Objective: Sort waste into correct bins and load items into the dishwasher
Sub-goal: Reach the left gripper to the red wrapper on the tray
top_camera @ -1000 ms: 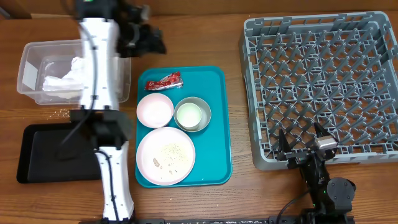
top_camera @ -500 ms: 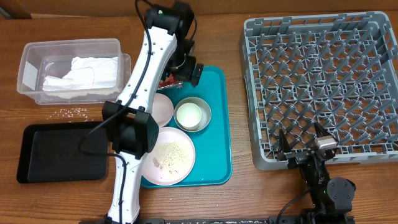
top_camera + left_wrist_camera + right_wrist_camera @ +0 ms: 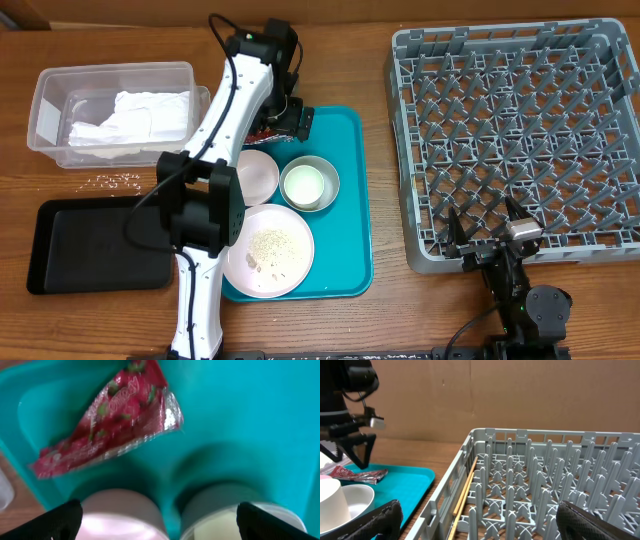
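Observation:
My left gripper (image 3: 287, 118) hangs open over the far end of the teal tray (image 3: 350, 150), just above the red wrapper scrap (image 3: 110, 415), touching nothing. In the left wrist view the small pink bowl (image 3: 120, 515) and the metal bowl (image 3: 220, 505) lie between the fingertips (image 3: 65, 520). The white cup (image 3: 303, 185) stands in the metal bowl (image 3: 325, 170). The large pink plate (image 3: 268, 250) carries crumbs. White napkins (image 3: 135, 115) lie in the clear tub (image 3: 50, 90). My right gripper (image 3: 485, 235) is open at the grey rack's (image 3: 520, 130) near edge.
A black tray (image 3: 90, 245) lies at the left front, with loose crumbs (image 3: 120, 180) on the wood between it and the tub. A wooden stick (image 3: 470, 485) lies inside the rack along its left wall. My left arm (image 3: 215, 130) crosses over the pink bowl.
My left arm has swung right from over the clear tub to above the red wrapper on the teal tray. The right arm has not moved.

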### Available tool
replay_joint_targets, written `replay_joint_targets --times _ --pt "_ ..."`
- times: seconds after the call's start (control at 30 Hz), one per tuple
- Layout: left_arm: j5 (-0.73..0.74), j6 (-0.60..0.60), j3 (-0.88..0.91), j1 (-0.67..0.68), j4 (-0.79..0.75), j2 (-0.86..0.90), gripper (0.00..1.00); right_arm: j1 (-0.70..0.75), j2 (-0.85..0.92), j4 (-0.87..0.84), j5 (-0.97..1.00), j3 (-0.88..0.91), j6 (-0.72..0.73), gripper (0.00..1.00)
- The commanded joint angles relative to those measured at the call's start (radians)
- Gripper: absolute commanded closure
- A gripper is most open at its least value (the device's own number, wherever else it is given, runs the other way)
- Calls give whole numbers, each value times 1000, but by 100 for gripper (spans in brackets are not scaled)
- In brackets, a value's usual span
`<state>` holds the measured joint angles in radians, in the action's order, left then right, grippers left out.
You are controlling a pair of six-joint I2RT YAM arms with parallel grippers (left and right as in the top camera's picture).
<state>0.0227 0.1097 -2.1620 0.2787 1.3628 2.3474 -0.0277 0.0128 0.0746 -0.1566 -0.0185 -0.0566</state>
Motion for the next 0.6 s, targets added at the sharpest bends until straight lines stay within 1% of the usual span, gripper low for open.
replay_joint_targets --times 0.0,0.1,0.2,0.37,0.43,0.5,0.57 --pt "-37 18 68 -3 -78 -29 1 -1 -10 -5 5 10 -4 0" --pt "-69 17 124 -8 -170 -29 1 -1 -10 -5 5 10 -3 0" --pt "-67 -2 172 -11 -216 -29 2 -1 -10 -5 5 10 -4 0" --pt "-68 -74 240 -11 -280 -29 4 -1 -10 -5 5 10 -4 0" --pt "-67 -86 271 -11 -322 -29 9 -1 -10 -5 5 10 -4 0" --pt "-68 -88 295 -11 -352 -29 19 -1 -10 -5 5 10 -4 0" --pt "-72 -88 302 -11 -370 -29 33 -1 -10 -5 5 10 -4 0"
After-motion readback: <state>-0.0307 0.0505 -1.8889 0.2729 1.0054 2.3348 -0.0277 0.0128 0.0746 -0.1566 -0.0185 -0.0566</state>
